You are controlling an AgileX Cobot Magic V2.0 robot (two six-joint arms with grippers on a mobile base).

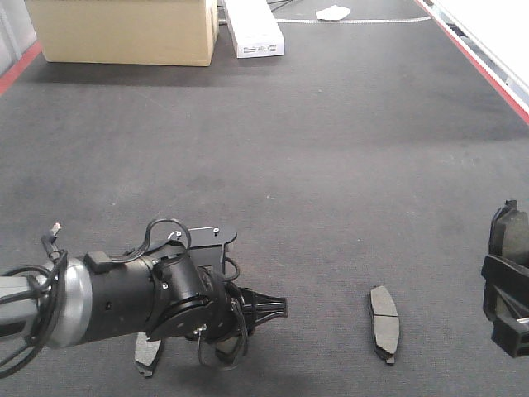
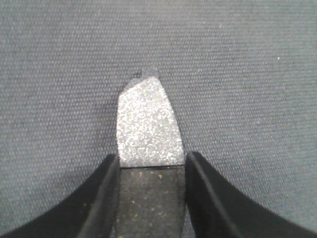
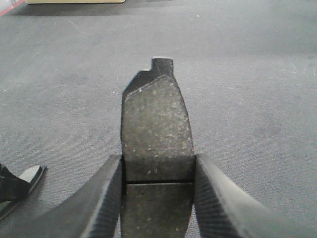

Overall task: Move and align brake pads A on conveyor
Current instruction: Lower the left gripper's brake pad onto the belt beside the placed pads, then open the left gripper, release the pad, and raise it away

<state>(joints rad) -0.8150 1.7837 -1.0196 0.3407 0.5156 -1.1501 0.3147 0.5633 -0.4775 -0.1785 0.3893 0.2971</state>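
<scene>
The conveyor (image 1: pixel 331 165) is a dark felt-like belt with red edge strips. One brake pad (image 1: pixel 384 313) lies loose on it at the front right. My left gripper (image 1: pixel 216 341) is low at the front left, shut on another brake pad (image 2: pixel 147 124). Its fingers press both long edges at the groove, and an end of a third pad (image 1: pixel 147 351) shows under the arm. My right gripper (image 1: pixel 504 265) at the right edge is shut on a fourth pad (image 3: pixel 157 129), held off the belt. That same pad (image 1: pixel 512 227) sticks up above the fingers.
A cardboard box (image 1: pixel 124 29) and a white carton (image 1: pixel 254 33) stand at the belt's far end. A white scrap (image 1: pixel 333 12) lies to the right of them. The red strip (image 1: pixel 479 62) runs along the right edge. A pad's end (image 3: pixel 29 176) shows at the lower left of the right wrist view.
</scene>
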